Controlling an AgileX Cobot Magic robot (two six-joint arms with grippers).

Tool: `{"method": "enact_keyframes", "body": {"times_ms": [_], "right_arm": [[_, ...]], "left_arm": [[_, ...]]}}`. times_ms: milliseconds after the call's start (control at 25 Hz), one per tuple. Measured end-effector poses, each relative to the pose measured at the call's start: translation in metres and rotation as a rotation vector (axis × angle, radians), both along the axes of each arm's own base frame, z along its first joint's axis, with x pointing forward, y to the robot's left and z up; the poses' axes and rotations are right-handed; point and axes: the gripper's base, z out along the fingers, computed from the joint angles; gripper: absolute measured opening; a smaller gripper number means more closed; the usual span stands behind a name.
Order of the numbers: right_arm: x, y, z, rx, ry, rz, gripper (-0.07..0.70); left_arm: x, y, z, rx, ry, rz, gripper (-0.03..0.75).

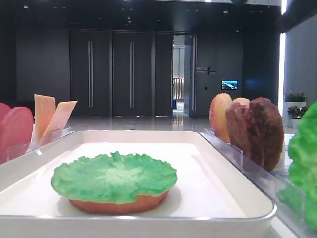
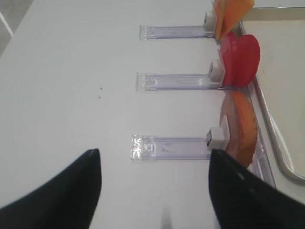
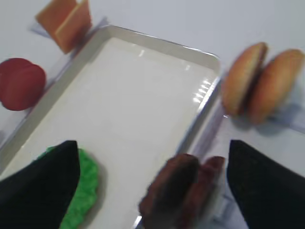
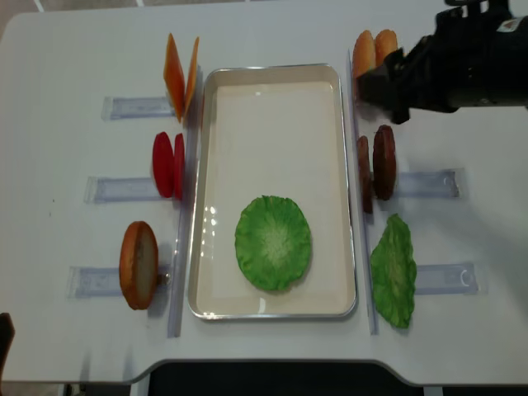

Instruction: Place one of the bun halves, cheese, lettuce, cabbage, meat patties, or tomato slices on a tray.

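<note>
Lettuce on bun: a lettuce (image 1: 114,177) leaf is lying flat on a bun half (image 1: 119,204) at the near end of the tray (image 1: 233,163), nearest the low front camera; from above only the green leaf (image 4: 273,242) is showing.
Tray: the white tray (image 4: 272,124) is sitting mid-surface, its far part bare.
Left holders: a bun half (image 4: 139,264), tomato slices (image 4: 167,164) and cheese (image 4: 181,76) are standing on edge in clear holders (image 4: 124,107) just beside the tray's left rim.
Right holders: a spare lettuce leaf (image 4: 393,271), meat patties (image 4: 377,169) and two bun halves (image 4: 373,51) are standing along the right rim.
Right gripper: the right gripper (image 3: 152,183) is hanging wide open and empty above the surface, the patties (image 3: 183,193) and tray edge showing between its jaws.
Left gripper: the left gripper (image 2: 155,191) is hovering open over the bare surface (image 2: 62,95) left of the holders, holding nothing.
Step in hand: I judge the lettuce placing is done and the right arm is free for another piece.
Next move: probably drawing the right arm back out of view, jaws still empty, leaving the patties where they stand.
</note>
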Motion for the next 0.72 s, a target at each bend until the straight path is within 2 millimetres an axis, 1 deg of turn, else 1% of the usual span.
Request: {"method": "enact_keyframes", "body": {"times_ms": [120, 360, 480, 560, 640, 720], "right_arm": [[0.002, -0.033, 0.000, -0.054, 0.047, -0.111, 0.592], [0.000, -0.095, -0.013, -0.217, 0.205, -0.352, 0.592], [-0.003, -0.117, -0.016, -0.313, 0.248, -0.457, 0.592], [-0.005, -0.128, -0.017, -0.356, 0.272, -0.520, 0.592], [-0.007, -0.136, -0.018, -0.376, 0.293, -0.569, 0.591], [-0.009, -0.138, -0.019, -0.371, 0.312, -0.592, 0.591]], "left_arm": [[0.000, 0.000, 0.000, 0.000, 0.000, 0.000, 0.535], [0.000, 0.000, 0.000, 0.000, 0.000, 0.000, 0.535], [0.000, 0.000, 0.000, 0.000, 0.000, 0.000, 0.535], [0.000, 0.000, 0.000, 0.000, 0.000, 0.000, 0.535], [0.000, 0.000, 0.000, 0.000, 0.000, 0.000, 0.535], [0.000, 0.000, 0.000, 0.000, 0.000, 0.000, 0.535]]}}
